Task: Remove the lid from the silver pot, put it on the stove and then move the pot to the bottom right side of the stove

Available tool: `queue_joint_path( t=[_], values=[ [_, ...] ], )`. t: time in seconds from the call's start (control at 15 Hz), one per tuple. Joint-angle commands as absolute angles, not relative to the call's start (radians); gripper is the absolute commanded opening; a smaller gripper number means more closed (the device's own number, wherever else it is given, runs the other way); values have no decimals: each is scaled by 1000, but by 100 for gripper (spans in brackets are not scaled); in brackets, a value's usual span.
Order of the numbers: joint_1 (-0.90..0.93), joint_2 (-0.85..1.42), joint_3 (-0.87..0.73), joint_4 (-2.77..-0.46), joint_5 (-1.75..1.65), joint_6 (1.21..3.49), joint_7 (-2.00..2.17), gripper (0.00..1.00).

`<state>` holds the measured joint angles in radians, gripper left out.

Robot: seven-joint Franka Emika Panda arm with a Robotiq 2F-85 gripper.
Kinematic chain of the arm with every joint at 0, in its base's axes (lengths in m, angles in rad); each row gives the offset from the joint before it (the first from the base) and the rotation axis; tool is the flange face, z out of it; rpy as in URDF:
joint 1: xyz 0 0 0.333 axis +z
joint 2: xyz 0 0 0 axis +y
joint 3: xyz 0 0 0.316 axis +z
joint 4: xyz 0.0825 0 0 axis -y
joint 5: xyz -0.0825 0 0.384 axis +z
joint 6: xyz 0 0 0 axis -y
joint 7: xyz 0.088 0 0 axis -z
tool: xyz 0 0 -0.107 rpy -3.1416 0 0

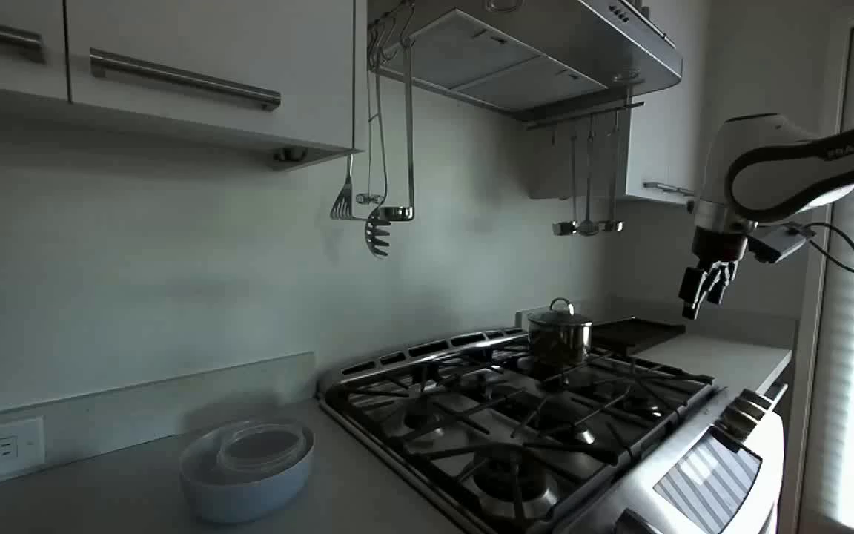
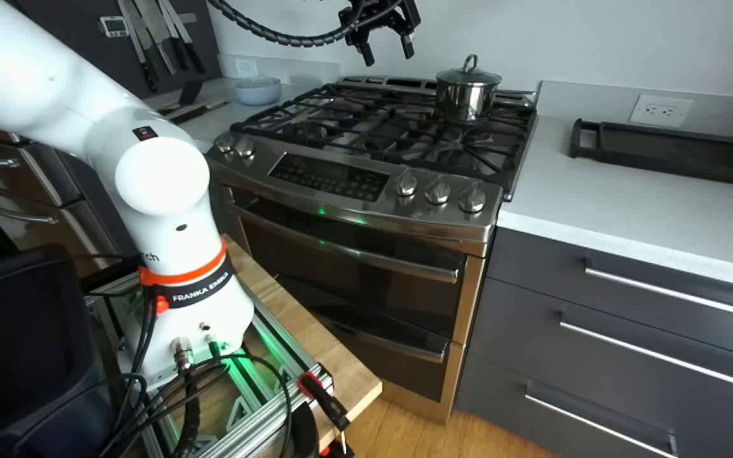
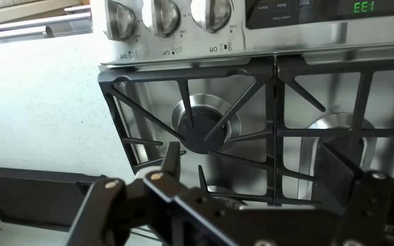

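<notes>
The silver pot (image 2: 466, 103) stands upright on the stove (image 2: 341, 202), on a back grate (image 2: 519, 111) at the end nearest a long black tray (image 2: 678, 152). Its lid (image 2: 468, 76) is on, covering the top, with a loop handle (image 2: 471, 56) sticking up from the middle. Both exterior views show pot and lid this way.

The end effector (image 2: 389, 53) hangs in the air, higher than the stove top, tipped downward and apart from the pot. Its two fingers (image 3: 172, 157) are spread wide, with stove surface showing between them. In the wrist view a front burner (image 3: 204, 131) lies just beyond the fingers. The lettering on the front panel (image 3: 286, 36) appears upside down there, between a row of three knobs (image 3: 202, 13) and a display (image 3: 299, 13) with green characters.

The tray lies on the counter (image 2: 595, 197), near the stove. On the counter past the stove's opposite end, a pale bowl (image 1: 242, 493) has a clear container (image 1: 260, 449) resting inside it. A ladle (image 1: 396, 213) and other metal tools (image 1: 373, 230) hang by the wall near the hood (image 1: 538, 70). In an exterior view, knives (image 2: 163, 38) hang against a dark board beside a small white timer (image 2: 114, 27). The white arm (image 2: 150, 172) rises from a wood-topped stand (image 2: 315, 337) in front of the stove.
</notes>
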<state>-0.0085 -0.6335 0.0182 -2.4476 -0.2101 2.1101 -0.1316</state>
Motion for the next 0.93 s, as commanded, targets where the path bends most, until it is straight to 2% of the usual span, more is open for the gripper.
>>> queue_joint_path(
  t=[0.0,0.4,0.87],
  values=[
    [-2,-633,13,-2446,-214,2107,-128,100],
    [-7,-609,10,-2441,-211,2137,-113,100],
    [12,-306,6,-2271,-178,2343,-129,100]
  ],
)
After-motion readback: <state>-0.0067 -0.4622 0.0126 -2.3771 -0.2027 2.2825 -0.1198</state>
